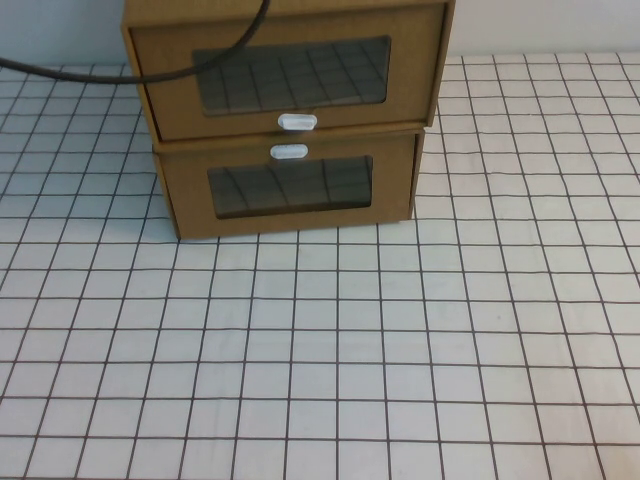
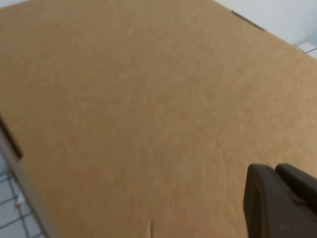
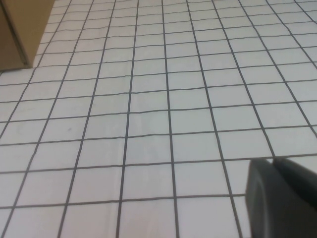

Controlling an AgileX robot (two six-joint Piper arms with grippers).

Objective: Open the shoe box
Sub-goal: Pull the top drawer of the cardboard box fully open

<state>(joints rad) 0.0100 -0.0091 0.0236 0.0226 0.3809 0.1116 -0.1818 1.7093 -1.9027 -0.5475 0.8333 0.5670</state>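
Two brown cardboard shoe boxes stand stacked at the back of the table. The upper box [image 1: 285,70] and the lower box [image 1: 290,185] each have a dark window and a white handle, the upper handle [image 1: 297,121] just above the lower handle [image 1: 289,152]. Both fronts look closed. Neither arm shows in the high view. My left gripper [image 2: 277,171] hovers shut over a broad cardboard face [image 2: 148,99], holding nothing. My right gripper [image 3: 274,161] is shut and empty above the gridded table, with a box corner [image 3: 20,29] some way off.
A black cable [image 1: 100,72] runs from the left across the upper box's front. The white gridded tabletop [image 1: 400,350] stretches in front of and to the right of the boxes. A pale wall stands behind.
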